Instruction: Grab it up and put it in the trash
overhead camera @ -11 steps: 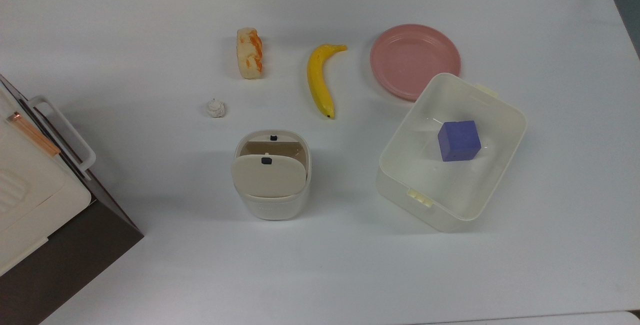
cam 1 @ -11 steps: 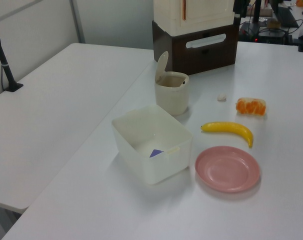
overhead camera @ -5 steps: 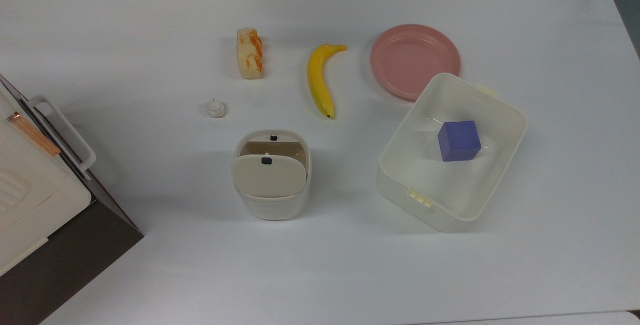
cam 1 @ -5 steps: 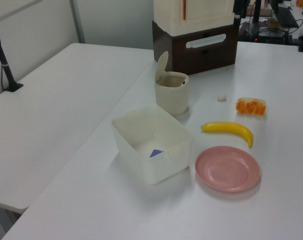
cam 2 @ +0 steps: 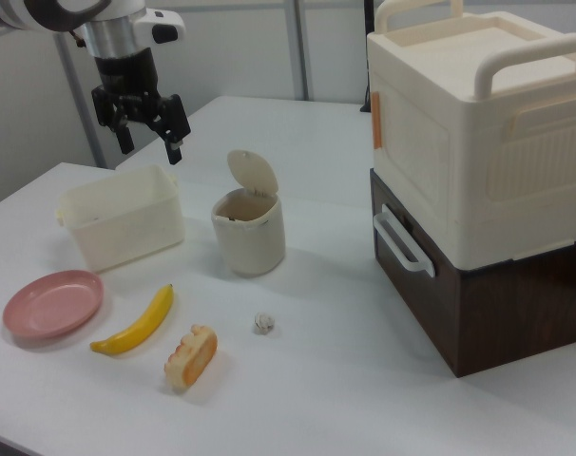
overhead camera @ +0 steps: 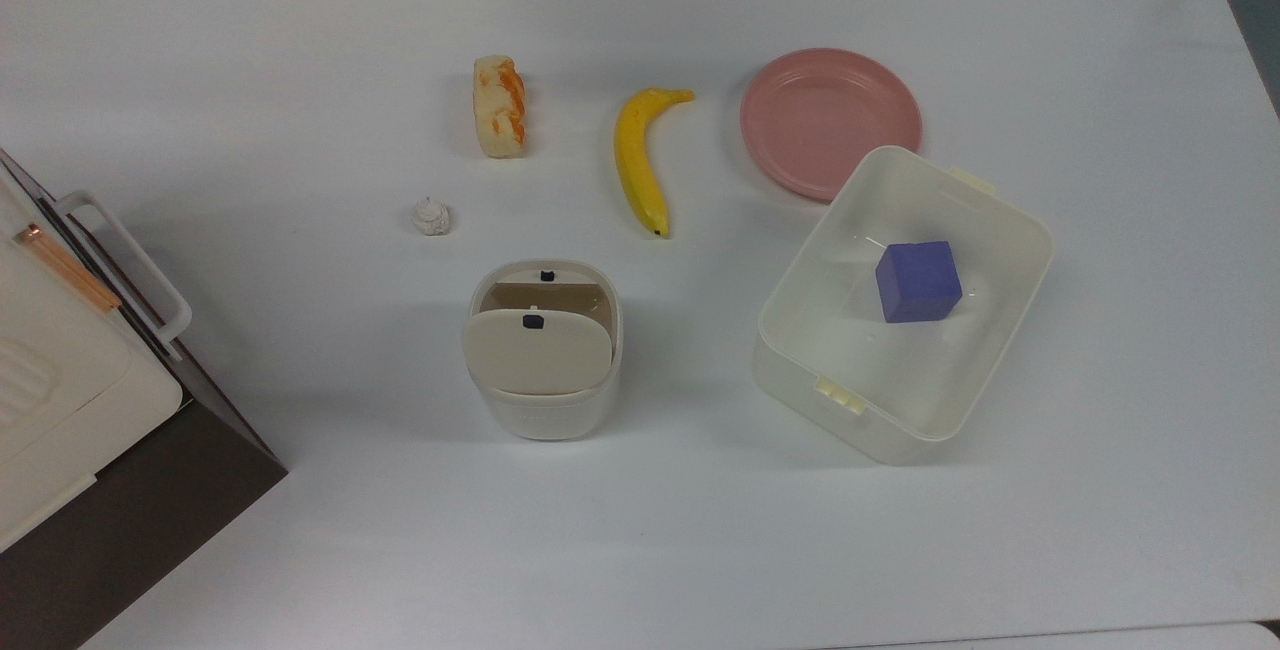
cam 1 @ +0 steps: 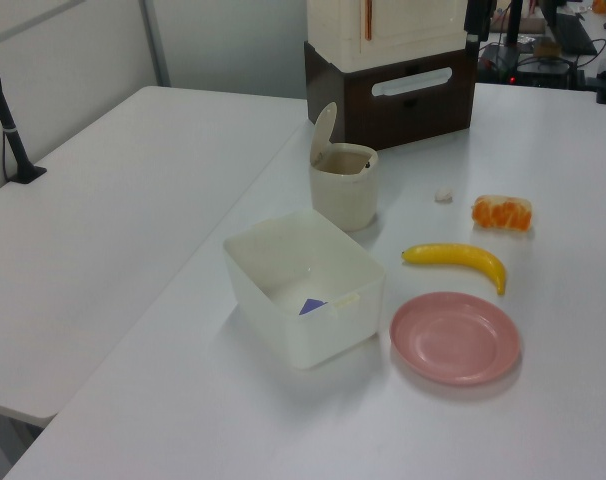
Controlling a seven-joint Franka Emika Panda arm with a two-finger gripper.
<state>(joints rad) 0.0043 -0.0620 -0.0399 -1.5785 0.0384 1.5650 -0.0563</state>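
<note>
— So where is the paper wad (overhead camera: 432, 218) relative to the trash bin (overhead camera: 543, 410)?

— On the white table (overhead camera: 300, 50), near the bin but apart from it, on the open side of its raised flap lid (overhead camera: 537, 352). In the right view the wad (cam 2: 263, 323) lies in front of the bin (cam 2: 249, 237), with the bread chunk (cam 2: 190, 356) and banana (cam 2: 137, 322) to the right view's left.

— And the gripper (cam 2: 145, 132)?

— High above the table, off to the side, out of the top view, well apart from the wad. Its jaws look spread, holding nothing.
</note>
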